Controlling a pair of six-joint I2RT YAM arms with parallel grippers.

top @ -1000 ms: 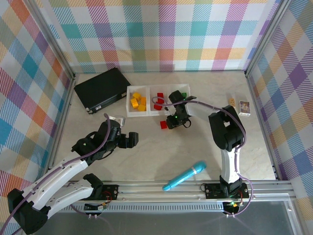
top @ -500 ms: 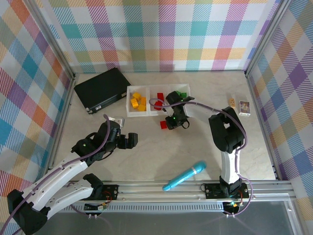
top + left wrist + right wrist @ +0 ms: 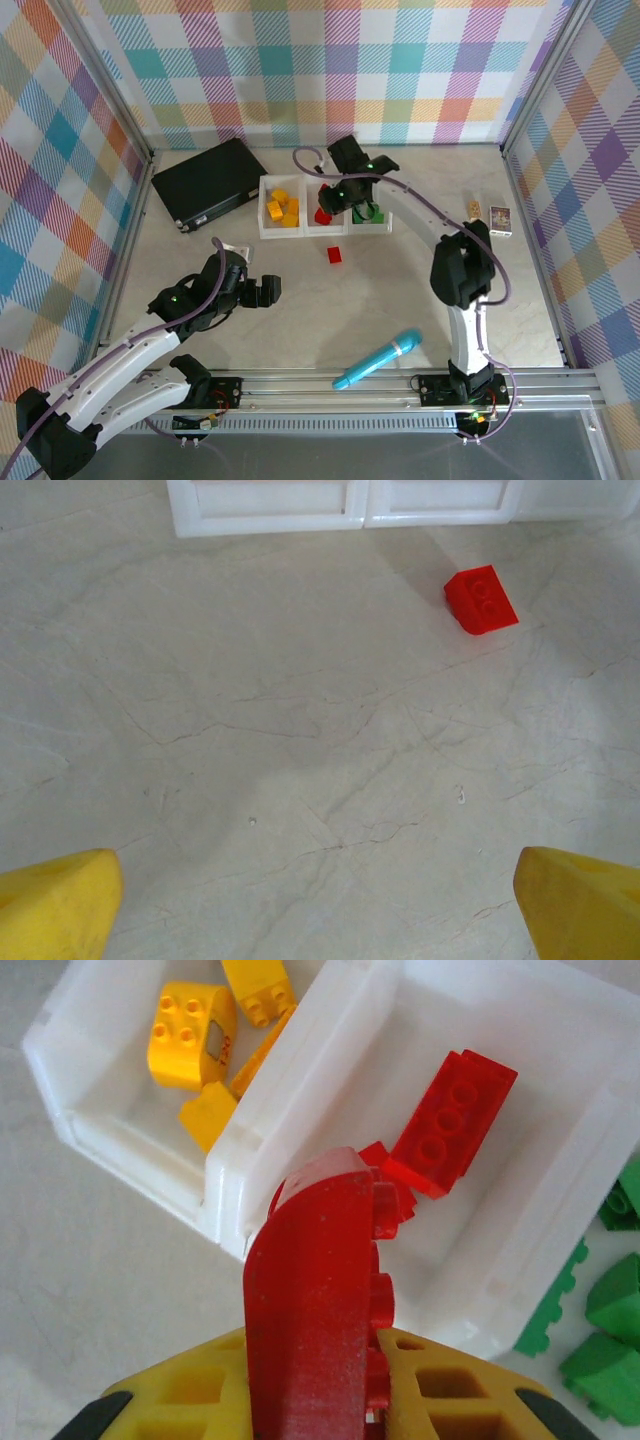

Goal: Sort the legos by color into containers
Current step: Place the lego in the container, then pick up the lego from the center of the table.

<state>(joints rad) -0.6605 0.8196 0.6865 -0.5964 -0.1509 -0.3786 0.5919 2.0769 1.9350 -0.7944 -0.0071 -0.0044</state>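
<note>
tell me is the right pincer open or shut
Shut: the right pincer clamps a curved red brick, over the middle bin.

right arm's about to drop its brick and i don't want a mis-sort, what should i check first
1. Grip: right gripper shut on the red curved brick: ok.
2. Target: brick above the middle compartment, which holds red bricks: ok.
3. Clearance from the dividing wall beside the yellow compartment: cannot tell; the tip looks close to it.
4. Colours unmixed in the tray: ok; yellow bricks and green bricks are each in their own compartment.
5. Other arm: left gripper open, away from the tray: ok.
6. Sorting finished: not ok; a loose red brick lies on the table.
</note>
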